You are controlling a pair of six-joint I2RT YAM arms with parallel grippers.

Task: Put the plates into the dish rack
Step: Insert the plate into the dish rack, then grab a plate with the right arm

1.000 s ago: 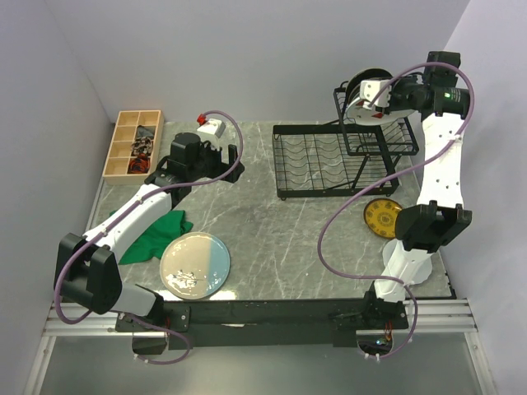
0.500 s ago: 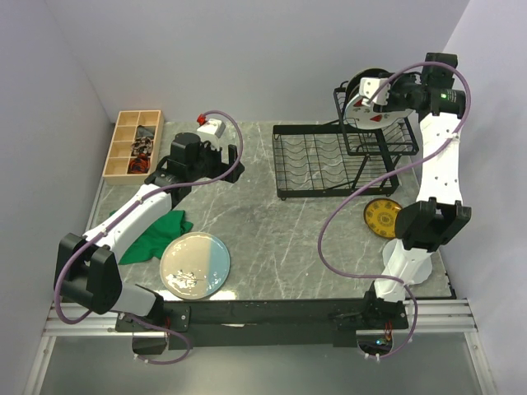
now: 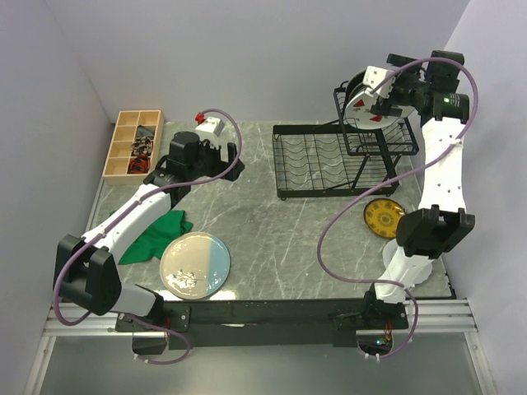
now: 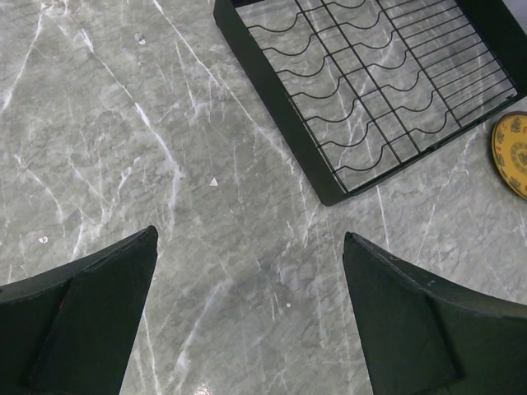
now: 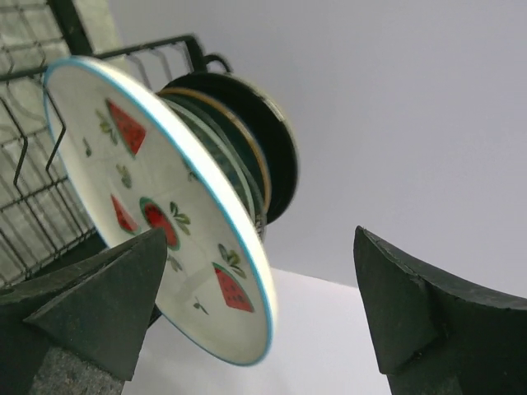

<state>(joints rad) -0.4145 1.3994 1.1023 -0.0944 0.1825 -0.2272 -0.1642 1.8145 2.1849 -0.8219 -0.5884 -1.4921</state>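
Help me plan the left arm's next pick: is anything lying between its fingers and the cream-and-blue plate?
Nothing visible does. Only bare table lies between the left gripper and the cream-and-blue plate. The green cloth sits beside the plate's left edge, off that line.

- No writing, brand, number or sign can be read in any view.
- Yellow patterned plate (image 3: 383, 217), near the right edge of the table (image 3: 272, 222): dark ornament, too small to tell whether any of it is lettering.
- Watermelon plate (image 5: 156, 206), at the upper basket of the dish rack (image 3: 329, 193): painted slices and leaves only.
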